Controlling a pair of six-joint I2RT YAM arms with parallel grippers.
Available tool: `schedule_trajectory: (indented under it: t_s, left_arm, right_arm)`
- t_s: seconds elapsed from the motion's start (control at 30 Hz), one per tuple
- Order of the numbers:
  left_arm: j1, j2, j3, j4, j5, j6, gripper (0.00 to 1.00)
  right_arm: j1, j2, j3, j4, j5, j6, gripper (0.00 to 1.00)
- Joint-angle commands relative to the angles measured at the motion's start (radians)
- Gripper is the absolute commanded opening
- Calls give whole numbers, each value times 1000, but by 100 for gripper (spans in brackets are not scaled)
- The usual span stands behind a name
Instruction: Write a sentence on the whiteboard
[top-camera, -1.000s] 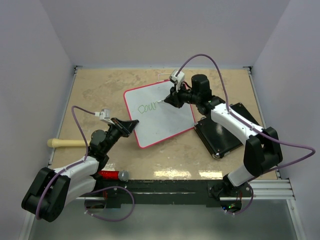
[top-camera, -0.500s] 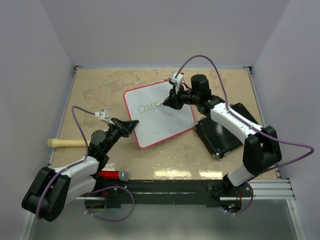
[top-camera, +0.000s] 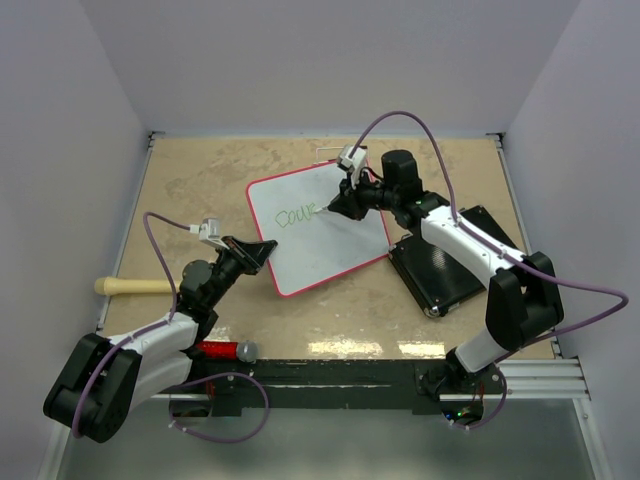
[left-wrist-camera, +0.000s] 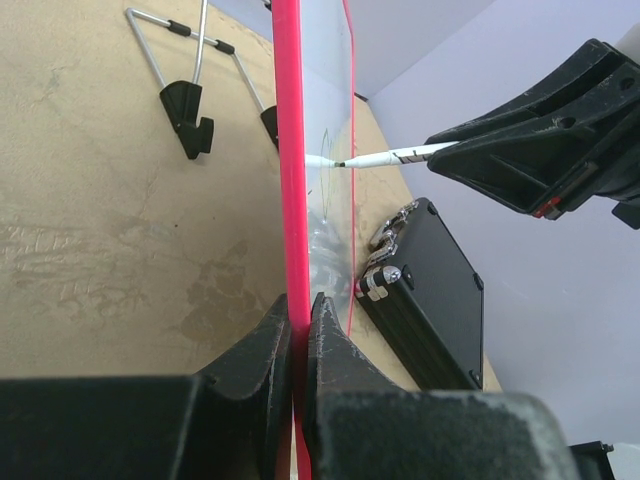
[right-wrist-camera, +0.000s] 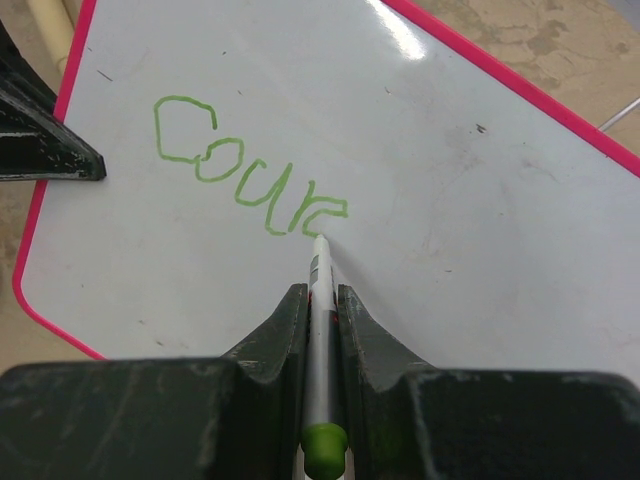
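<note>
We see the whiteboard (top-camera: 330, 245) sitting skewed near the middle of the tabletop (top-camera: 200, 180), with a black hard case just beside its right edge. Our left gripper (top-camera: 268, 246) is at the board's near-left edge, clamped on the red rim (left-wrist-camera: 288, 150), which is pinched between both fingers. Our right gripper (top-camera: 333, 206) reaches over the far part of the board. It is clenched around a marker (right-wrist-camera: 318, 300) whose tip touches the white surface at the end of the green lettering (right-wrist-camera: 262, 195).

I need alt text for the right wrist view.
The right fingers grip a marker whose tip touches the whiteboard at the end of green handwriting. At far left, the left fingers clamp the board's red rim.
</note>
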Motion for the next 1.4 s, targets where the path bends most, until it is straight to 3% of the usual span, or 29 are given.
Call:
schedule_trajectory:
  t_s: [0.0, 0.47, 0.93, 1.37]
  left_arm:
    - [-8, 1, -16, -25, 69, 136, 0]
    - [-8, 15, -16, -14, 77, 135, 0]
    - [-8, 24, -18, -3, 71, 133, 0]
    - [-8, 10, -19, -14, 74, 135, 0]
  right_arm:
    - [-10, -23, 25, -1, 77, -12, 0]
    - [-12, 29, 96, 24, 52, 21, 0]
    - [-12, -64, -45, -43, 35, -45, 0]
    - [-35, -41, 36, 22, 69, 18, 0]
